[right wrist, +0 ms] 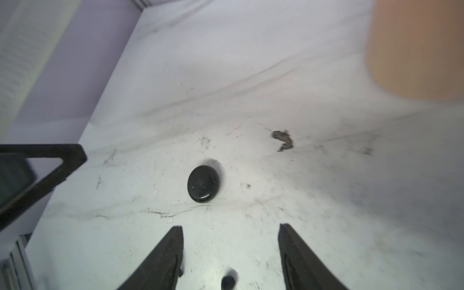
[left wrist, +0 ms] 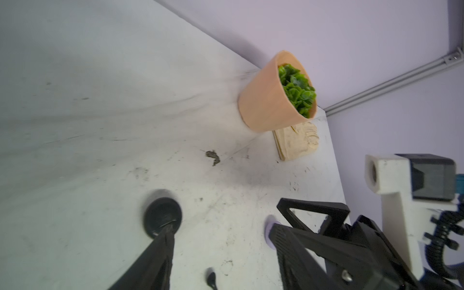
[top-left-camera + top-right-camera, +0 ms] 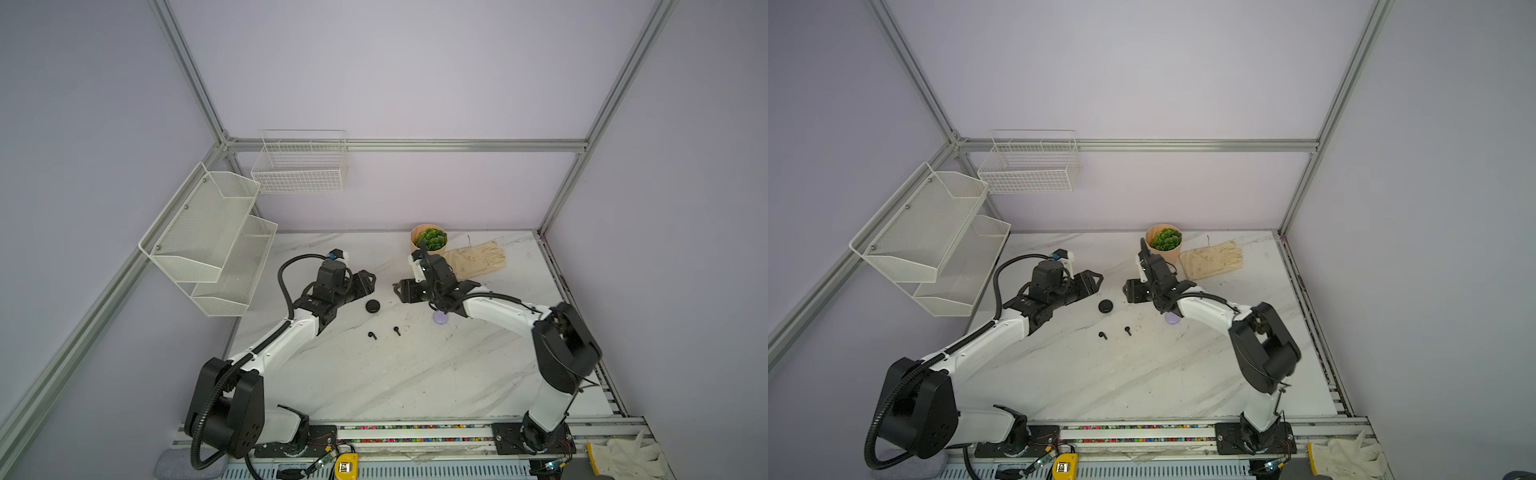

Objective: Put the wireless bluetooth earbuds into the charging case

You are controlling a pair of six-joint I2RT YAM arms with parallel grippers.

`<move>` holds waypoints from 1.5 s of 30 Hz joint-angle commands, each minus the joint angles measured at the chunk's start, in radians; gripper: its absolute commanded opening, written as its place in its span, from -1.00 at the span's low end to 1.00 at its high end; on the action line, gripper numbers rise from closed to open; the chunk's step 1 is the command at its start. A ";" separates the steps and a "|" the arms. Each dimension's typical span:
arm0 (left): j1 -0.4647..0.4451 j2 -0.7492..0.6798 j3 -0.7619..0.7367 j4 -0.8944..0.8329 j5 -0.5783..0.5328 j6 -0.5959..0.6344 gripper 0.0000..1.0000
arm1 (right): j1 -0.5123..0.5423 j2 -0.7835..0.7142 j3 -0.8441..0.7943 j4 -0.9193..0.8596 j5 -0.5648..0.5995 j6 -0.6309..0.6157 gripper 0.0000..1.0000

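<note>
A black round charging case (image 3: 372, 306) (image 3: 1106, 306) lies shut on the marble table (image 3: 395, 374) between my two grippers. Two black wireless bluetooth earbuds (image 3: 372, 335) (image 3: 397, 331) lie loose just in front of it, also seen in the other top view (image 3: 1102, 335) (image 3: 1128, 330). A lilac case (image 3: 440, 318) (image 3: 1172, 318) peeks out from under my right arm. My left gripper (image 3: 369, 282) (image 2: 221, 232) is open and empty, left of the black case (image 2: 163, 216). My right gripper (image 3: 397, 291) (image 1: 229, 229) is open and empty, with the black case (image 1: 203, 183) ahead of it and one earbud (image 1: 228, 282) below its fingers.
A terracotta pot with a green plant (image 3: 430, 241) and a beige glove (image 3: 478, 257) sit at the back right. White mesh shelves (image 3: 208, 241) and a wire basket (image 3: 299, 166) hang on the left and back walls. A dark stain (image 1: 283, 139) marks the table.
</note>
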 commanded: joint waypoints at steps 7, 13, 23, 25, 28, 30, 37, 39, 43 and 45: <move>0.229 0.046 -0.073 -0.099 0.146 0.020 0.38 | 0.077 0.367 0.394 -0.255 0.042 -0.134 0.37; 0.240 0.109 -0.090 -0.075 0.184 0.009 0.39 | 0.116 0.427 0.443 -0.265 0.134 -0.052 0.57; 0.242 0.118 -0.112 -0.044 0.212 0.006 0.39 | 0.128 0.485 0.529 -0.334 0.240 -0.071 0.41; 0.242 0.122 -0.114 -0.043 0.219 0.007 0.39 | 0.130 0.494 0.542 -0.344 0.255 -0.088 0.34; 0.243 0.123 -0.121 -0.033 0.224 0.009 0.40 | 0.130 0.498 0.544 -0.352 0.271 -0.096 0.28; 0.243 0.126 -0.122 -0.022 0.230 0.006 0.40 | 0.130 0.497 0.550 -0.350 0.270 -0.104 0.23; 0.243 0.140 -0.121 -0.015 0.256 0.006 0.39 | 0.130 0.492 0.565 -0.341 0.278 -0.134 0.11; 0.244 0.135 -0.121 -0.019 0.255 0.010 0.39 | 0.130 0.485 0.563 -0.332 0.283 -0.148 0.07; 0.247 0.124 -0.117 -0.031 0.262 0.021 0.39 | 0.125 0.449 0.523 -0.288 0.284 -0.222 0.05; 0.249 0.119 -0.109 -0.045 0.272 0.030 0.38 | 0.123 0.410 0.489 -0.252 0.277 -0.254 0.05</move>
